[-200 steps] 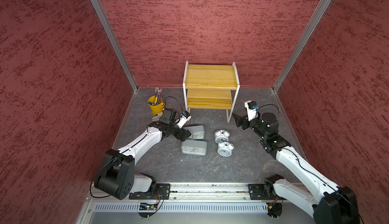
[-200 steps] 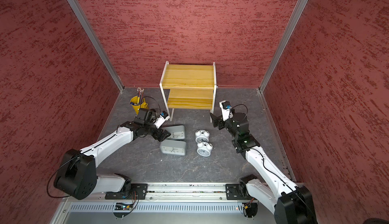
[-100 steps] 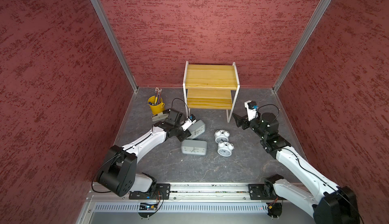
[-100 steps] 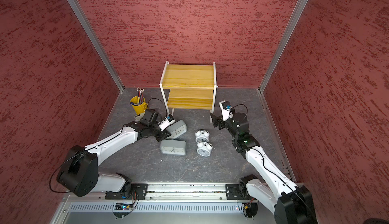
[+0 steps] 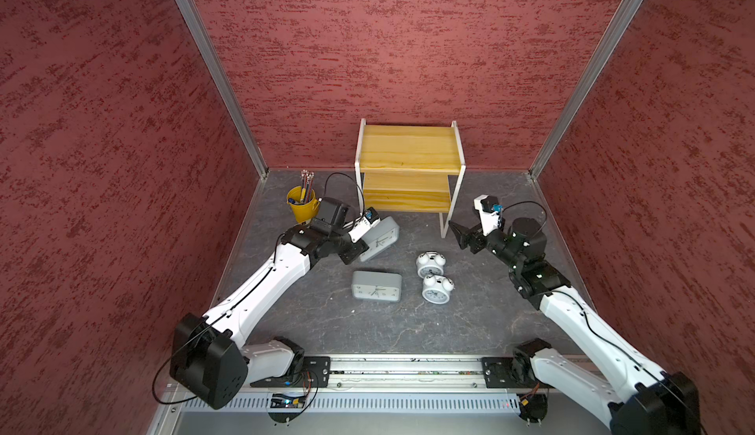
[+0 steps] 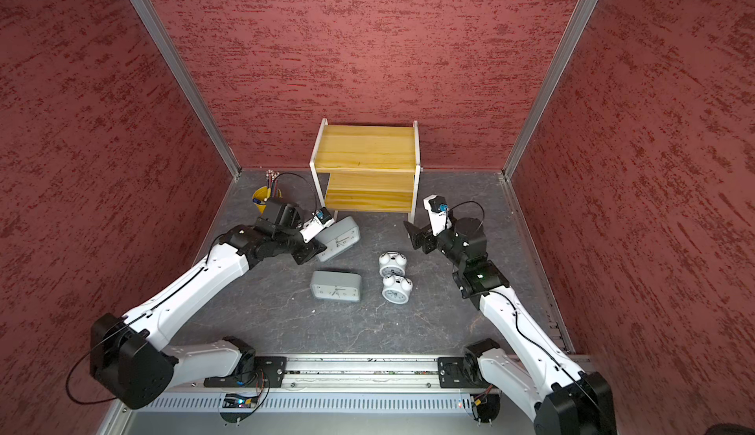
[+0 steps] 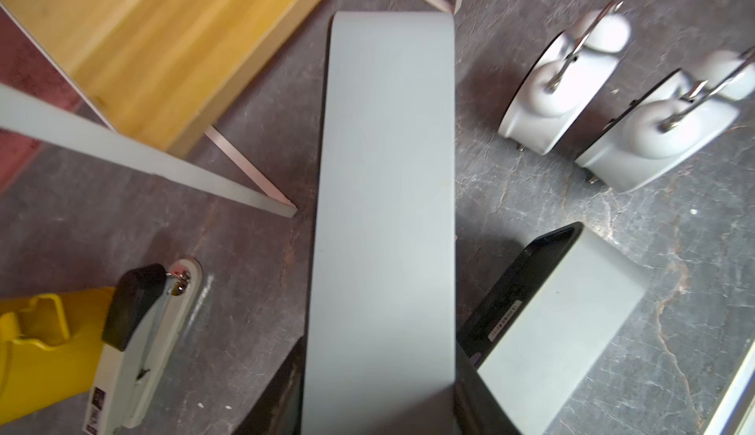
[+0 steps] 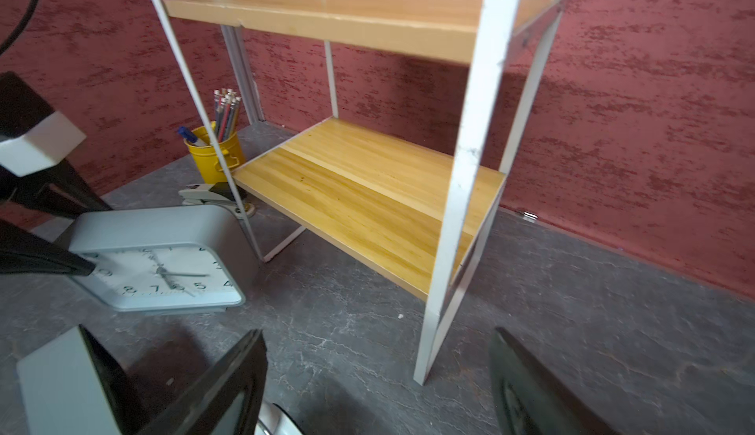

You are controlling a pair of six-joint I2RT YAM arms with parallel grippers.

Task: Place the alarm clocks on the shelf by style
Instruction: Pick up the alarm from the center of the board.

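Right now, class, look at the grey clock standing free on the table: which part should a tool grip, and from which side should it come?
Grip the standing grey clock across its thin depth, front face to back, midway along the flat top, coming down from above. It stands upright, wide but shallow, so that span likely fits the jaws. A twin-bell clock stands close beside one end.
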